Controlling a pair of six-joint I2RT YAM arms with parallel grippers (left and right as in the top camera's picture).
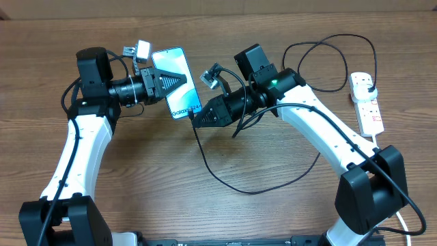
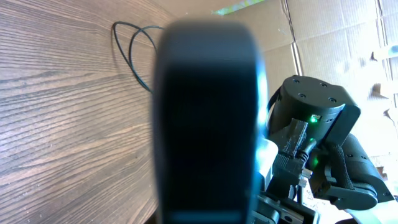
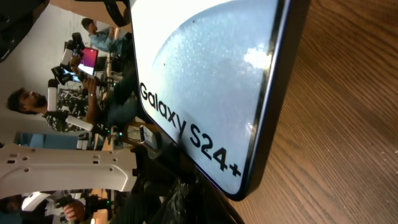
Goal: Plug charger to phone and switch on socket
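My left gripper [image 1: 183, 81] is clamped on the phone [image 1: 183, 104], whose lit screen faces up. At the phone's lower edge my right gripper [image 1: 196, 120] is closed on the charger [image 1: 225, 183] near its tip. The cable loops across the tabletop [image 1: 225, 41] to the socket [image 1: 369, 106], far right.

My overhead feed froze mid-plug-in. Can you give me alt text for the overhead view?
The left tool holds the phone screen up, and the right tool holds the charger tip at its lower edge. The black cable loops across the table toward the white socket beside the right arm.
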